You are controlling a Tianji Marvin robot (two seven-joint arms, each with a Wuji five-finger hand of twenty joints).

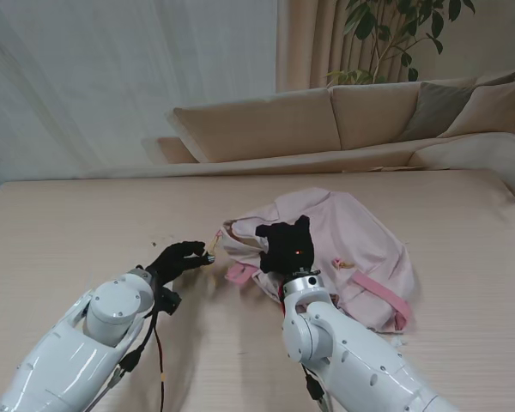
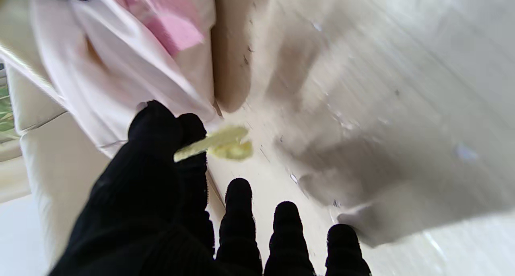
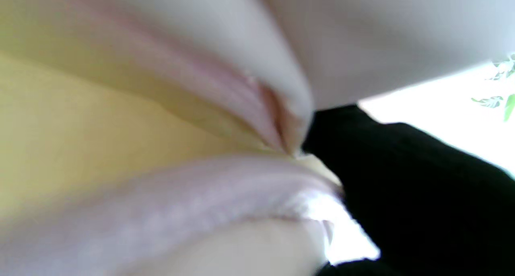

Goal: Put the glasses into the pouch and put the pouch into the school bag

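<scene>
Two black-gloved hands worked at the near-left edge of a pale pink school bag (image 1: 343,236) that lay slumped on the light wooden table (image 1: 86,223), right of centre, its soft fabric creased and its brighter pink straps (image 1: 386,296) trailing toward me. The left hand (image 1: 180,257) sat just left of the bag's corner with thumb and forefinger pinched together on a small yellowish zipper tab (image 2: 219,141) joined to the bag's edge; its other three fingers (image 2: 239,211) stood extended and apart from one another, holding nothing. The right hand (image 1: 285,245) rested on the bag's near-left side, and its wrist camera showed only blurred folds of pinkish-white cloth against a yellow lining (image 3: 80,139), with part of a black glove (image 3: 402,179) pressed beside the seam; whether those fingers gripped the fabric or merely lay on it could not be told. A darker pink patch (image 2: 177,26) showed on the bag in the left wrist view. Neither glasses nor pouch could be made out in any view. Beyond the table stood a beige sofa (image 1: 326,120), with a leafy plant (image 1: 395,34) behind it.
</scene>
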